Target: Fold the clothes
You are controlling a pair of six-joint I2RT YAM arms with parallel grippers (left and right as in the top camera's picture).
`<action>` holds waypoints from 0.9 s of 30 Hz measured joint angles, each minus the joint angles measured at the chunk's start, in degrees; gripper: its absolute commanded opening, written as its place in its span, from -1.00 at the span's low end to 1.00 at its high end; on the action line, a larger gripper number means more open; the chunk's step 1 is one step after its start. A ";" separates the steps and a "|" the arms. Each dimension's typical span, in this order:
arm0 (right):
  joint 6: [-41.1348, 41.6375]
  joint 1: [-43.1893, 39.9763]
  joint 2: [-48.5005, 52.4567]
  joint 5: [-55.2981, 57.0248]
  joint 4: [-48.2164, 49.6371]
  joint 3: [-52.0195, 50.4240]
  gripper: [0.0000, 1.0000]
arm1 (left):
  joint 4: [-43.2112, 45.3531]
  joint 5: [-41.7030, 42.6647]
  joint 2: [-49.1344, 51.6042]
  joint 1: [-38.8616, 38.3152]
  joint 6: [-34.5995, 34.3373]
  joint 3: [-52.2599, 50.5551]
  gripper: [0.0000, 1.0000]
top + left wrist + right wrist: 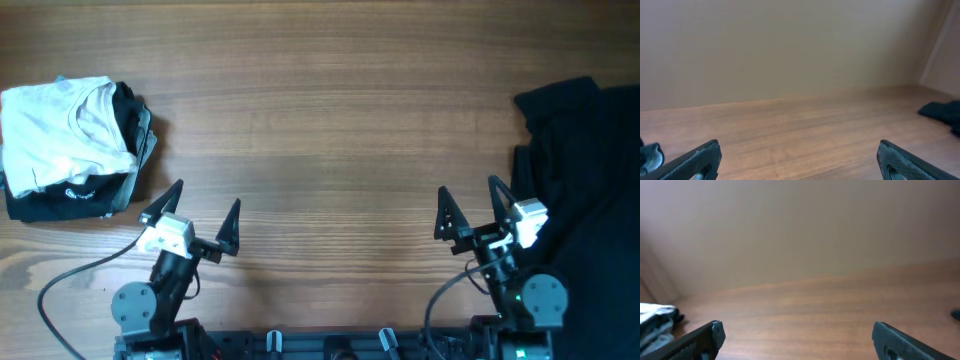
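Observation:
The black T-shirt (585, 190) lies crumpled at the right edge of the wooden table, partly out of the overhead view. A bit of it shows at the right of the left wrist view (943, 111). My left gripper (205, 208) is open and empty near the front left of the table. My right gripper (470, 205) is open and empty just left of the T-shirt, not touching it. Both wrist views show wide-spread fingers (799, 157) (798, 337) over bare wood.
A folded white garment (62, 125) lies on a folded black garment with white lettering (75, 198) at the far left; the stack's edge shows in the right wrist view (655, 320). Bare table (330, 120) spans the middle.

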 measured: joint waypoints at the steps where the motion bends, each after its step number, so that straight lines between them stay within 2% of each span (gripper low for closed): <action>1: -0.17 0.00 1.40 -0.59 -2.05 4.26 0.99 | -1.42 0.28 0.57 0.00 -0.79 2.58 1.00; 3: -1.40 0.00 5.92 -1.09 -7.56 12.22 0.99 | -5.16 0.68 3.80 0.00 -1.60 8.74 1.00; 6: -3.23 -0.02 21.38 -1.16 -19.34 25.33 1.00 | -12.41 1.03 16.28 -0.04 -2.23 22.01 1.00; 9: -3.50 -0.07 38.18 -1.38 -29.31 37.86 0.99 | -26.51 1.03 32.59 -0.09 -2.80 38.07 1.00; 11: -3.87 -0.11 49.51 -1.51 -37.00 47.84 1.00 | -32.28 1.05 38.95 -0.09 -2.99 44.17 1.00; 12: -4.33 -0.11 54.31 -1.55 -39.93 52.19 0.99 | -40.28 1.07 48.02 -0.09 -2.99 52.98 1.00; 14: -5.03 -0.11 63.25 -1.73 -43.47 59.76 0.99 | -45.62 1.03 56.78 -0.09 -2.99 60.24 1.00; 17: -5.18 -0.35 70.55 -0.39 -42.97 62.05 0.99 | -46.75 1.03 63.25 -0.09 -2.95 62.49 1.00; 20: -0.37 -4.07 75.54 8.02 -42.80 62.07 0.78 | -47.71 1.27 64.92 -0.09 -2.95 62.49 1.00; 23: 5.68 -15.17 84.08 12.39 -41.13 62.29 0.47 | -47.74 1.73 64.87 -0.09 -2.95 62.58 1.00; 25: 7.98 -20.52 90.64 13.14 -43.63 62.53 0.43 | -47.74 1.75 64.87 -0.09 -2.95 62.58 0.99; 27: 9.03 -22.12 96.39 13.18 -44.70 62.55 0.41 | -47.78 1.92 64.87 -0.09 -2.95 62.58 1.00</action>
